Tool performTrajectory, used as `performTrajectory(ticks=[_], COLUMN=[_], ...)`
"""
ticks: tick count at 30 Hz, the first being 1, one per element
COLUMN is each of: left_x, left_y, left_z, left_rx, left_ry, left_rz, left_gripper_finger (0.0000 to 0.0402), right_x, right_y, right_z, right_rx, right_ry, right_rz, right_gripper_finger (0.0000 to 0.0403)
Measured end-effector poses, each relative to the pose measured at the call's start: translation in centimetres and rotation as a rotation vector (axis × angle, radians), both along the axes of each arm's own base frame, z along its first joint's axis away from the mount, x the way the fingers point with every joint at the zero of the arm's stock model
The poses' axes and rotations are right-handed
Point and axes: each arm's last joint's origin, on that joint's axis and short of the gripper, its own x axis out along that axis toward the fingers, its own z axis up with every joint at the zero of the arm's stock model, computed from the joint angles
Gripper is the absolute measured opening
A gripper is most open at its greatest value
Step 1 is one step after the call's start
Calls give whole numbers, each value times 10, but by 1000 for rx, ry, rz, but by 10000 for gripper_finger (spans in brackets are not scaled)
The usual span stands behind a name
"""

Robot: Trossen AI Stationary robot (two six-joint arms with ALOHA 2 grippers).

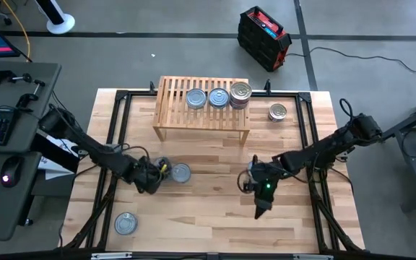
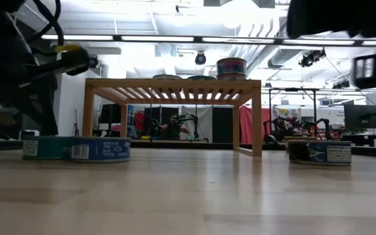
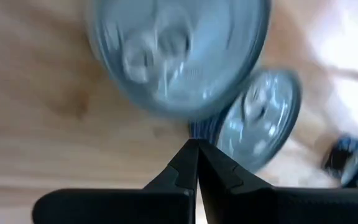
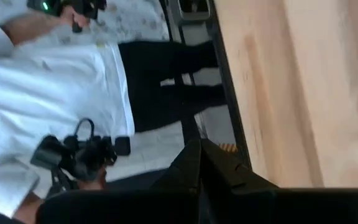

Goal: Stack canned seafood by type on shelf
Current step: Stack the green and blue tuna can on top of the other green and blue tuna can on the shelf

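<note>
Your left gripper [image 1: 152, 175] sits low over the plank table [image 1: 208, 231], its fingers [image 3: 191, 168] pressed together with nothing between them, their tips just beside a pair of silvery-blue flat round tins [image 1: 180, 172]. In the left wrist view those two lids overlap, so one may be resting partly on the other, though the blur makes that hard to confirm. Your right gripper [image 1: 259, 204] hangs over bare wood at mid-table, also pinched closed and empty.

By my reading, the job is partly done. On the low light-wood slatted shelf [image 1: 168, 108] you already have two single silver-lidded tins [image 1: 207, 97] side by side and a taller stack of tins [image 1: 240, 94] just beside them. Left to place are the pair by your left gripper, one silver tin near the table's front-left [image 1: 126, 223], one tin under your right arm, and one gold-toned tin [image 1: 278, 112] on the table just right of the shelf.

The tins look shallow and smooth-lidded with printed blue side labels, so expect them to slide.
</note>
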Motion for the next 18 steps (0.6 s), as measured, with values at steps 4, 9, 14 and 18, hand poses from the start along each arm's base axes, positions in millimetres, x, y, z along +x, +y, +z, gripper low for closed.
performTrajectory(ticks=[4, 9, 14, 18], left_x=[18, 40, 51, 46], left_y=[-17, -32, -34, -23], left_z=[-10, -1, 54, 105], left_rx=[-32, -17, 302, 698], left_ry=[-67, -124, -217, -117], left_rz=[-28, -84, -351, -752], left_gripper_finger=[1, 1, 1, 1], right_x=[-7, -11, -7, 1], right_y=[13, 24, 31, 28], right_z=[0, 1, 12, 22], right_rx=[12, 23, 78, 113], right_ry=[52, 73, -65, -204], right_rz=[29, 35, 45, -9], right_gripper_finger=[0, 0, 0, 0])
